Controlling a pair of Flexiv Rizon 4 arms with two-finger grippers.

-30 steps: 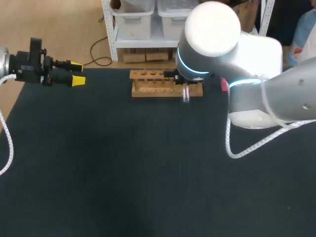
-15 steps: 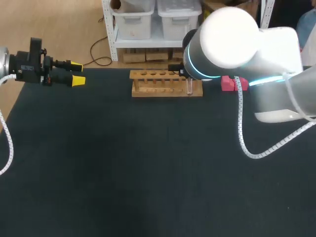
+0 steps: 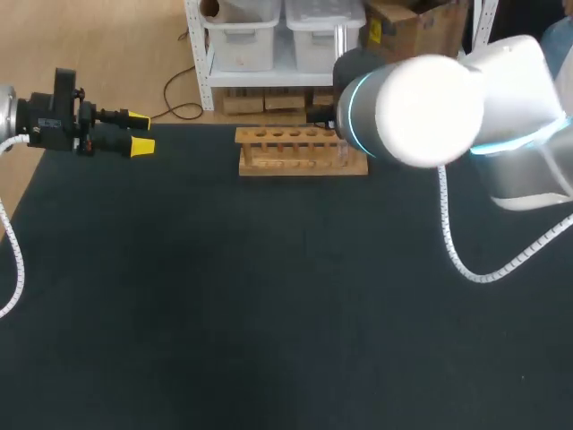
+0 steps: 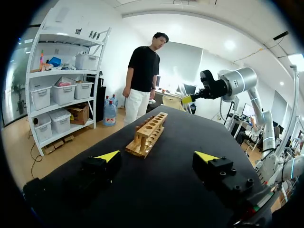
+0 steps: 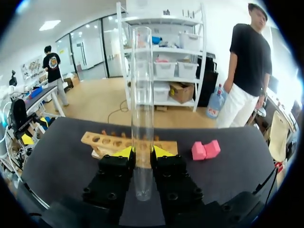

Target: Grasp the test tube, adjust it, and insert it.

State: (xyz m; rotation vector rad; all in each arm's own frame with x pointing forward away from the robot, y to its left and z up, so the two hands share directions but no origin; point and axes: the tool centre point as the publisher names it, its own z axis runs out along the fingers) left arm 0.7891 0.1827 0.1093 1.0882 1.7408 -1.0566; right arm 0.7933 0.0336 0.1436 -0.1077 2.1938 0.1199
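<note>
A clear glass test tube (image 5: 142,95) stands lengthwise between the yellow-tipped fingers of my right gripper (image 5: 142,153), which is shut on its lower part. Ahead of that gripper lies the wooden tube rack (image 5: 110,141) with a row of empty holes. In the head view the rack (image 3: 300,150) sits at the table's far middle. My right arm (image 3: 421,98) looms over its right end and partly hides the gripper and tube. My left gripper (image 3: 141,131) hovers open and empty over the far left of the table, the rack (image 4: 148,133) well ahead of it (image 4: 157,156).
A pink block (image 5: 205,149) lies on the black tabletop (image 3: 269,296) to the right of the rack. It is hidden behind my right arm in the head view. A white cable (image 3: 466,260) hangs in a loop from the right arm.
My right arm has risen a little, lifting the tube at the rack's right end, where the arm now partly hides it. The left arm has not moved.
</note>
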